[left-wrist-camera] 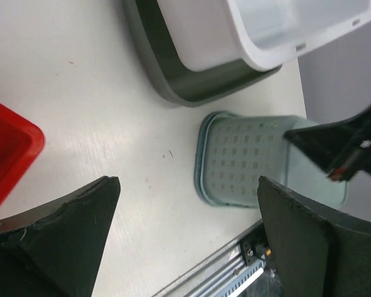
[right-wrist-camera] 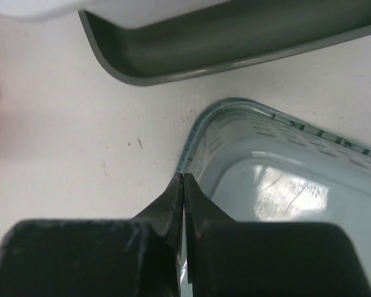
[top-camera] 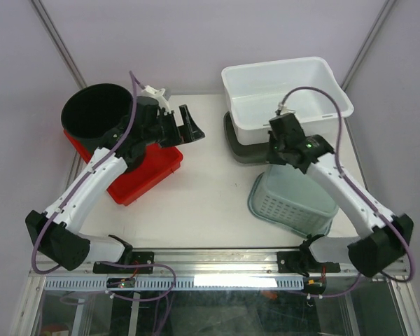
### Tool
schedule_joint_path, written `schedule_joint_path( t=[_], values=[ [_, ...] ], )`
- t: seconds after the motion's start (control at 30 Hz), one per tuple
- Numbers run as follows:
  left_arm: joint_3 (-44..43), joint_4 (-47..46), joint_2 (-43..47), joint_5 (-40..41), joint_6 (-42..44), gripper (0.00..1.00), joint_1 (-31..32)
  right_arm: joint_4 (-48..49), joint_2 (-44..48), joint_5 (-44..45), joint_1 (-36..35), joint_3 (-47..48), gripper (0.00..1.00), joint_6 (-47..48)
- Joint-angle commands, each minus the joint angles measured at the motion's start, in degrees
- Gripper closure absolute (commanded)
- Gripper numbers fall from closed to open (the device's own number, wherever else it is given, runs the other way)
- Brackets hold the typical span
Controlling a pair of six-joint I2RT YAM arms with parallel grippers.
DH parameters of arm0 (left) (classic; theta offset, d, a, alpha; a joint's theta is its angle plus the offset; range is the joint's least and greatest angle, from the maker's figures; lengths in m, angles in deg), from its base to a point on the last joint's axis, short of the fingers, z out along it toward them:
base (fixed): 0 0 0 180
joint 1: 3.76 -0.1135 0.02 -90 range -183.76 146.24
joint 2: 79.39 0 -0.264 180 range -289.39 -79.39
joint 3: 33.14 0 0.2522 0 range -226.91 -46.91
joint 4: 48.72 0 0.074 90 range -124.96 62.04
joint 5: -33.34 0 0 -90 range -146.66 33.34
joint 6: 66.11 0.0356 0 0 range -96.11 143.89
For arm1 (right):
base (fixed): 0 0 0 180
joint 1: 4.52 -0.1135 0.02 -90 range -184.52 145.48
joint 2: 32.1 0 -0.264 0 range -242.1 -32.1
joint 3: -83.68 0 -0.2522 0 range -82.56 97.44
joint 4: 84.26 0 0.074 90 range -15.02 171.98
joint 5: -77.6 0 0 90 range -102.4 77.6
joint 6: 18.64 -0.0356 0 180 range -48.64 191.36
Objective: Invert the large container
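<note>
The teal perforated container (top-camera: 294,199) sits on the table at the near right, and the right wrist view shows its upturned bottom (right-wrist-camera: 266,179). My right gripper (top-camera: 275,157) is above its far left corner, shut on nothing with the fingertips (right-wrist-camera: 183,177) pinched together. My left gripper (top-camera: 189,127) hovers over the middle left of the table, open and holding nothing (left-wrist-camera: 187,182). From the left wrist view the teal container (left-wrist-camera: 247,161) lies well ahead of its fingers.
A white tub (top-camera: 287,91) rests in a dark grey tray (top-camera: 241,143) at the back right, just beyond the teal container. A black bucket (top-camera: 94,112) stands on a red tray (top-camera: 150,171) at the left. The metal rail runs along the near edge.
</note>
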Motion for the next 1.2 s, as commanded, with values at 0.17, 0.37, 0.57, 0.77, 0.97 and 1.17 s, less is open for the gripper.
schedule_joint_path(
  t=[0.17,0.37,0.57,0.77,0.97,1.17],
  values=[
    [-1.51,-3.47,-4.40,-3.04,3.64,0.01,6.62,-2.86,18.11,-7.45,1.24,2.51,0.86,0.86],
    [-1.56,-3.64,-5.13,-1.94,3.88,0.01,6.81,-11.07,16.53,-17.57,-5.72,1.94,0.77,-1.20],
    [-2.17,-3.64,-5.90,-3.26,2.94,0.01,6.82,-13.10,12.33,-15.47,-10.01,-3.16,0.64,-3.95],
    [-1.45,-3.75,-6.40,-3.85,2.72,0.01,6.92,-14.48,10.31,-1.74,-6.37,-3.92,0.64,-6.68],
    [-1.70,-3.73,-5.71,-4.30,2.95,0.01,7.21,-14.95,13.13,8.43,6.21,-5.54,0.66,-11.39],
    [-1.12,-3.73,-5.89,-4.53,3.17,0.01,7.48,-13.05,14.82,13.12,15.03,-5.03,0.64,-12.25]
  ],
)
